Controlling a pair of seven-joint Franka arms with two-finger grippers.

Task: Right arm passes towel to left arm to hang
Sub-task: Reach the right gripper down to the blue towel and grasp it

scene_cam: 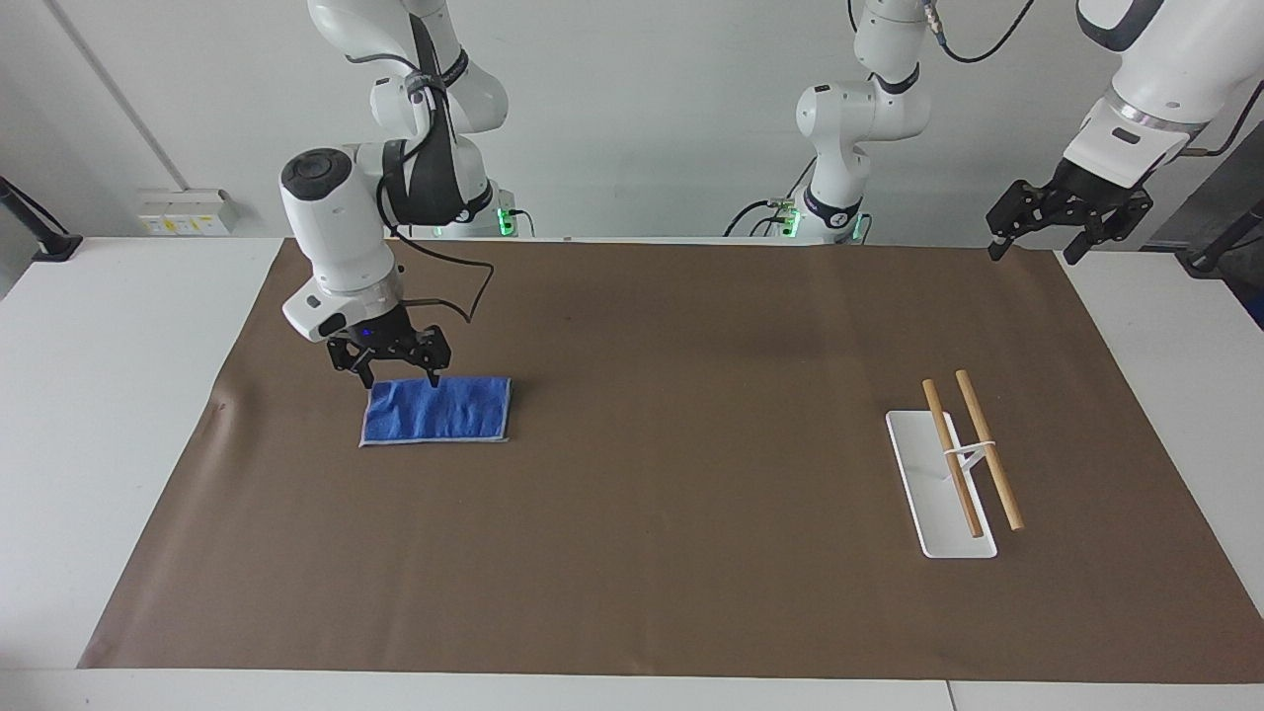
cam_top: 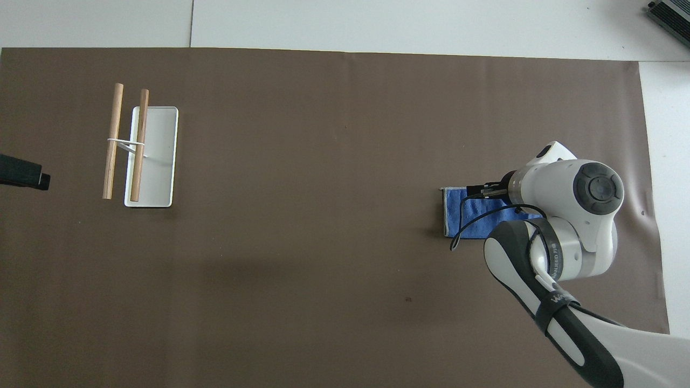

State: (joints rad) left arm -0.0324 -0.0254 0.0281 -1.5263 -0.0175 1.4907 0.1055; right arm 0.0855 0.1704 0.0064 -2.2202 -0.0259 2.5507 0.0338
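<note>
The blue towel lies flat on the brown mat toward the right arm's end of the table. In the overhead view the arm covers part of the towel. My right gripper is open, low over the towel's edge farther from the robots, with its fingertips close to the cloth; it also shows in the overhead view. My left gripper is open and empty, and it waits raised over the mat at the left arm's end. Only its tip shows in the overhead view.
A rack with a white base and two wooden rods stands toward the left arm's end of the table; it also shows in the overhead view. The brown mat covers most of the white table.
</note>
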